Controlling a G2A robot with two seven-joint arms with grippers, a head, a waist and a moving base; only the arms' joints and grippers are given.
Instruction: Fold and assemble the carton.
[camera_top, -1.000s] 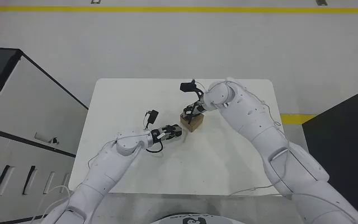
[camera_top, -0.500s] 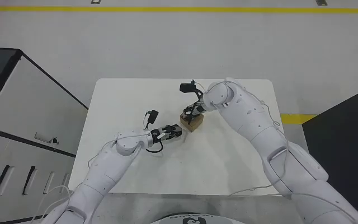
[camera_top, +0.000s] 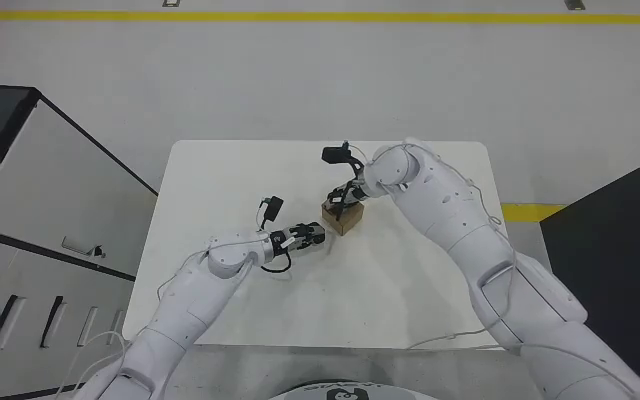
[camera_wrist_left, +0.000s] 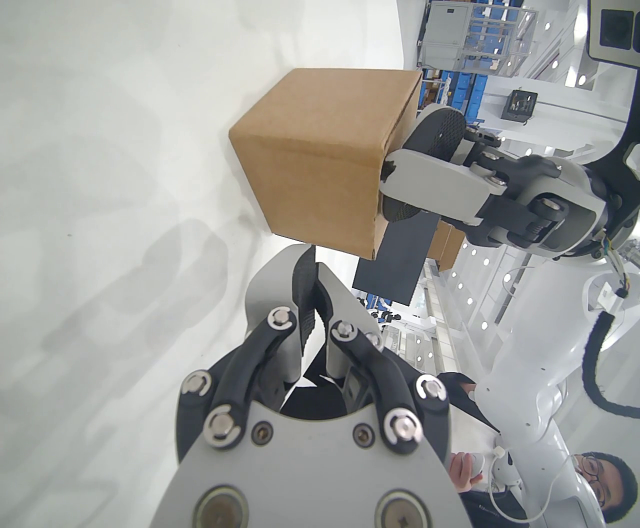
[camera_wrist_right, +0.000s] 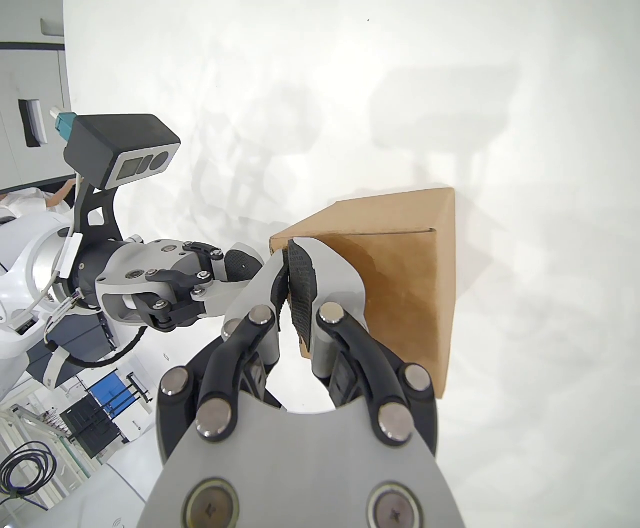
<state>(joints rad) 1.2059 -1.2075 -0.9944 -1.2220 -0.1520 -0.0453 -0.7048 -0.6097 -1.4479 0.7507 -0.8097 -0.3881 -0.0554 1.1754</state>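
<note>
Already squared, brown carton (camera_wrist_left: 310, 175); right fingers (camera_wrist_right: 342, 280) pinch edge; left fingers (camera_wrist_left: 272, 295) clenched empty.

The brown cube-shaped cardboard carton (camera_wrist_left: 310, 175) is showing matt, faintly fibrous kraft paper faces, with raw cut board at the edges. The white flat table top (camera_wrist_left: 100, 200) is presenting a smooth, low-sheen finish. The left gripper (camera_wrist_left: 306, 262) is showing 2 fingers (camera_wrist_left: 267, 300) in matt grey plastic, black pads (camera_wrist_left: 304, 287) with a fine dimpled, rubber-like texture, black matt links (camera_wrist_left: 240, 357), bright polished metal pins (camera_wrist_left: 279, 318) and a satin grey metal base plate (camera_wrist_left: 310, 480). The right gripper (camera_wrist_right: 289, 255) is showing the same 5 finishes.
</note>
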